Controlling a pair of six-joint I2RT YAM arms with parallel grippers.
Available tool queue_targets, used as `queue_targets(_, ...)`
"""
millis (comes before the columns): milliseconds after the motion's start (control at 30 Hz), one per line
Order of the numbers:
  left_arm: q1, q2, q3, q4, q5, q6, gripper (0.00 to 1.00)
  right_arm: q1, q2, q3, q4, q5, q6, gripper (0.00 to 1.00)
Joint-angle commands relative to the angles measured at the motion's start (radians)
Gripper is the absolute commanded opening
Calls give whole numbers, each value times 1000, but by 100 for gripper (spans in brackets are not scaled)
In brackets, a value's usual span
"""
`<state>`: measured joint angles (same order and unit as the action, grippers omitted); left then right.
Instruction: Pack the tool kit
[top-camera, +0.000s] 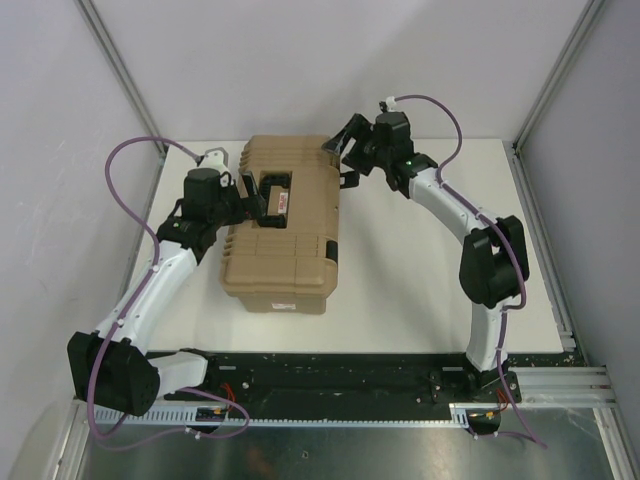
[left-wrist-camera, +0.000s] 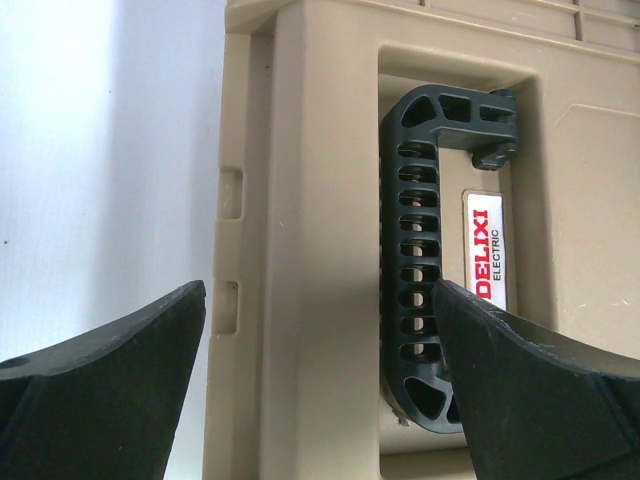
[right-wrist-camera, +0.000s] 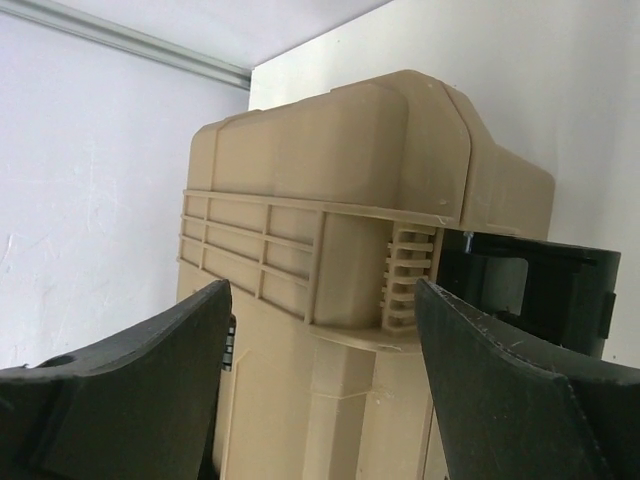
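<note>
The closed tan case (top-camera: 282, 240) lies left of centre, its long axis running away from my arm bases. My left gripper (left-wrist-camera: 320, 320) hangs spread wide over its black handle (left-wrist-camera: 405, 250). My right gripper (right-wrist-camera: 325, 300), spread and empty, faces its far right corner.

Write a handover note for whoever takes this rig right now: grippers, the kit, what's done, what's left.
Left gripper: open, empty, above the black handle atop the tan case.
Right gripper: open, empty, at the case's far right corner by a black latch.
Case: lid down, standing on the table; no loose tools in view.
Left: confirm latches; whether they are fastened cannot be told.
</note>
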<state>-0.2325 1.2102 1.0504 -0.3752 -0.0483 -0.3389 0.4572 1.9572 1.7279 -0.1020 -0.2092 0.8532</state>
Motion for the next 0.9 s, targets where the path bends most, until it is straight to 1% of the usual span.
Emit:
queue_targets(0, 5, 10, -27, -11, -15, 28, 99, -9, -27, 43, -15, 31, -54, 80)
queue_targets(100, 5, 7, -26, -10, -17, 31, 99, -37, -61, -7, 40, 22, -53, 86)
queue_targets(200, 5, 6, -25, -11, -17, 35, 99, -72, -112, -123, 169, -6, -13, 96)
queue_targets(267, 5, 5, -25, -11, -18, 36, 99, -89, -139, -179, 194, 0, -5, 99)
queue_targets(400, 5, 6, -27, -10, -18, 39, 99, -106, -157, -237, 188, 9, -14, 99)
queue_targets(500, 5, 10, -27, -11, -19, 40, 99, -119, -135, -259, 211, -44, 22, 99)
queue_targets(600, 5, 10, -25, -11, -19, 41, 99, -135, -93, -283, 315, -155, 89, 99)
queue_targets(733, 5, 7, -24, -10, -22, 46, 99, -152, -16, -303, 513, -312, 232, 99)
queue_targets(800, 5, 4, -25, -11, -26, 48, 99, -155, 9, -308, 578, -343, 283, 100)
queue_targets(867, 5, 2, -26, -11, -31, 49, 99, -156, 11, -309, 572, -328, 278, 99)
